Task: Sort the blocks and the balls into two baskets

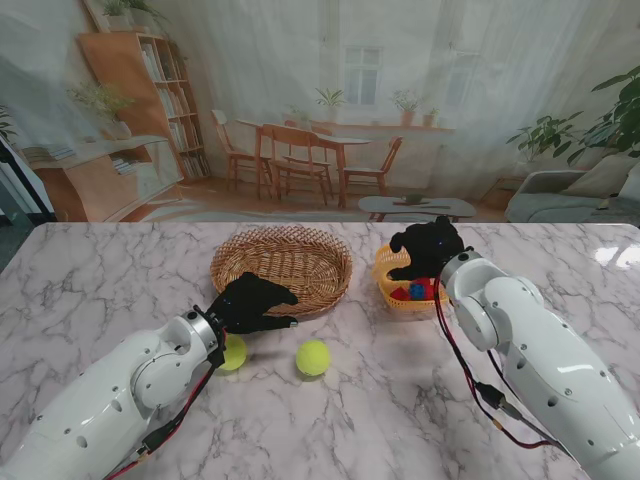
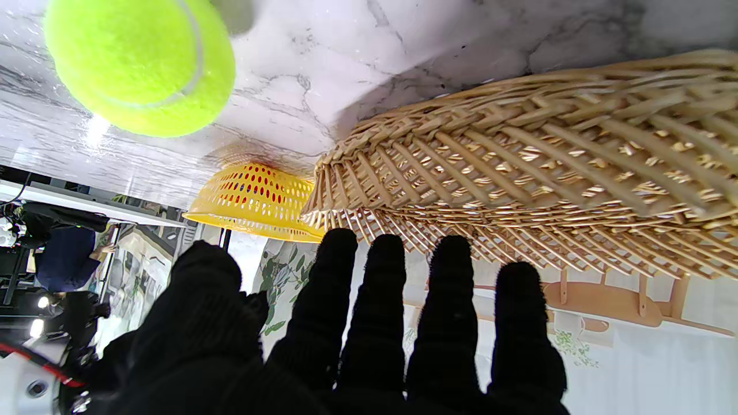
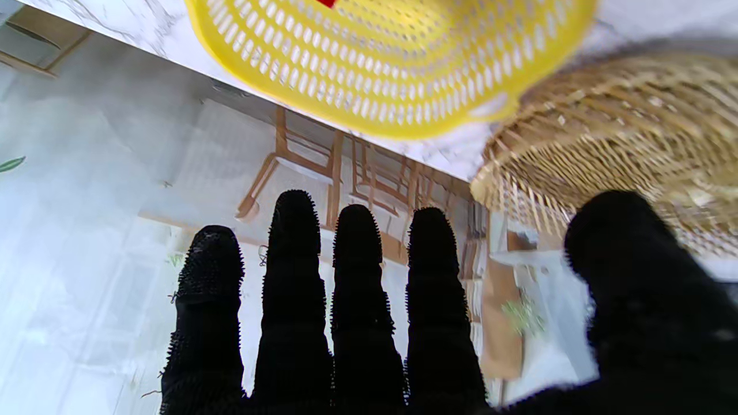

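Note:
Two yellow-green tennis balls lie on the marble table, one (image 1: 313, 357) in the open and one (image 1: 233, 352) partly hidden under my left wrist. My left hand (image 1: 250, 303) hovers at the near rim of the round wicker basket (image 1: 280, 265). Its fingers (image 2: 380, 300) are stretched out and hold nothing, with a ball (image 2: 138, 63) close by on the table. My right hand (image 1: 425, 250) is over the yellow plastic basket (image 1: 392, 290), which holds a red block (image 1: 400, 293) and a blue block (image 1: 417, 290). The right fingers (image 3: 357, 288) are straight and empty.
The yellow basket (image 2: 253, 202) stands just right of the wicker basket (image 2: 519, 155), almost touching it. The wicker basket's bowl shows nothing inside. The table's far edge runs behind both baskets. Bare marble lies to the left and nearer to me.

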